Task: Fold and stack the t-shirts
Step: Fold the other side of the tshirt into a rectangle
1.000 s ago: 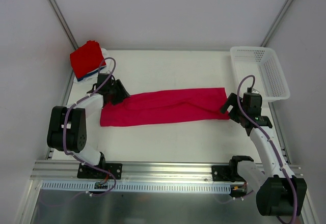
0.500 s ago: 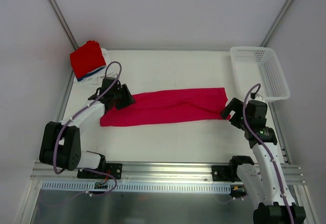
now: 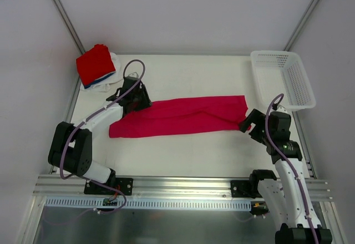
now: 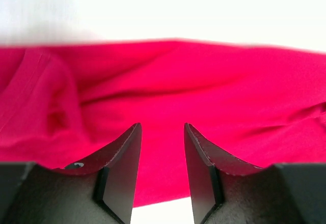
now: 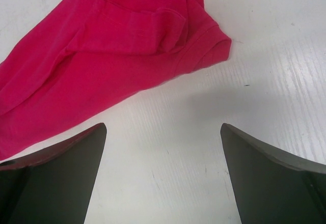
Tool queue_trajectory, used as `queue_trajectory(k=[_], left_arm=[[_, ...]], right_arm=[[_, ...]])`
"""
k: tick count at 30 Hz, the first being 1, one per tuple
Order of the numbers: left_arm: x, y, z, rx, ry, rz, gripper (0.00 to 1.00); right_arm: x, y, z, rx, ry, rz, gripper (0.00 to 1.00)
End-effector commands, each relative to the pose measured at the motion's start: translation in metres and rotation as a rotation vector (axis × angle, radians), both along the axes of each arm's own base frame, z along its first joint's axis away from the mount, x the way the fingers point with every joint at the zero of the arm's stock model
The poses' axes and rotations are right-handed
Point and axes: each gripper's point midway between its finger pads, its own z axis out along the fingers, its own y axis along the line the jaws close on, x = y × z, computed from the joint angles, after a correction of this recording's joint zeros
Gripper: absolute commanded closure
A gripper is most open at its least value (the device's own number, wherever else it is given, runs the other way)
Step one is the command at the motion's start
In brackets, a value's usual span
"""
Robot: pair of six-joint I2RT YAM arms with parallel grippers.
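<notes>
The crimson-pink t-shirt (image 3: 183,115) lies as a long strip across the middle of the table (image 3: 194,152). The folded t-shirts (image 3: 95,64), red on top, sit at the far-left corner. My left hand (image 4: 162,127) is over the strip's left end, fingers (image 4: 122,168) narrowly parted and pinching nothing, and my right hand (image 5: 163,128) is spread wide above the table beside the strip's right corner.

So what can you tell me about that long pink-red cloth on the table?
A crimson-pink t-shirt of soft cloth, folded lengthwise into a long, wrinkled band. It lies flat on the white table, running left to right. The left gripper sits low over its left end, jaws partly apart; contact unclear. The right gripper, wide open, sits just off its right corner.
</notes>
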Motion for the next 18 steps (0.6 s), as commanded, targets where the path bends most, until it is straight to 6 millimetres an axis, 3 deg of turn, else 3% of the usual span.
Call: queue_trajectory(k=[1, 5, 6, 8, 12, 18], left_arm=[[0.033, -0.009, 0.038, 0.027, -0.133, -0.009, 0.61], [0.053, 0.004, 0.035, 0.146, -0.141, 0.012, 0.61], [0.054, 0.005, 0.022, 0.171, -0.108, 0.008, 0.61], [0.060, 0.004, 0.018, 0.191, -0.096, -0.005, 0.61], [0.058, 0.009, -0.013, 0.235, -0.024, 0.008, 0.61], [0.041, 0.025, -0.035, 0.281, 0.034, 0.060, 0.61]], right_arm=[[-0.001, -0.005, -0.006, -0.023, 0.019, -0.008, 0.00], [0.001, -0.001, -0.009, -0.007, 0.022, 0.003, 0.01], [0.001, -0.001, -0.008, -0.007, 0.022, 0.003, 0.01], [0.002, -0.002, -0.008, -0.014, 0.022, 0.002, 0.01], [0.001, -0.003, -0.006, -0.025, 0.021, 0.006, 0.00], [0.002, -0.004, -0.006, -0.026, 0.018, 0.005, 0.01]])
